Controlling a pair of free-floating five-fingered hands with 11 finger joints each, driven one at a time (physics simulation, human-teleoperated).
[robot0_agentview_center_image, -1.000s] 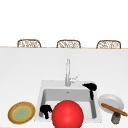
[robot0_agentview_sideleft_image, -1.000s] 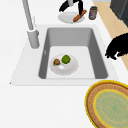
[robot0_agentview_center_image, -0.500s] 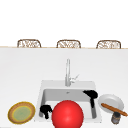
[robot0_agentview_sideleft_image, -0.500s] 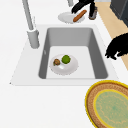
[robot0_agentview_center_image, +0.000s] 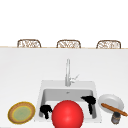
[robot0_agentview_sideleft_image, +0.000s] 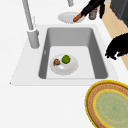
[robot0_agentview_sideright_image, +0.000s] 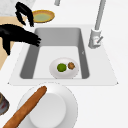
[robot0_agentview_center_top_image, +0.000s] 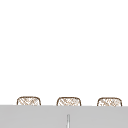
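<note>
Front view, step in hand: you have the right hand in the air over the right side of the sink, near its front edge. I think this is the hand drawing back, with nothing picked up yet.
Next move: it calls for a slow, careful hand, since things sit close on both sides.
Sink: in the middle of the counter, with the tap behind it.
Red ball: big, at the front of the sink, between the two hands.
Yellow plate: on the counter, left of the sink.
White plate: on the counter, right of the sink.
Dish: flat on the sink floor.
Bread stick: lying across the white plate.
Right hand: fingers mostly straight and apart, touching nothing.
Left hand: in the air by the sink's front left corner, fingers hanging loose, holding nothing.
Jar: just in front of the white plate.
Green fruit and brown fruit: side by side on the dish.
</note>
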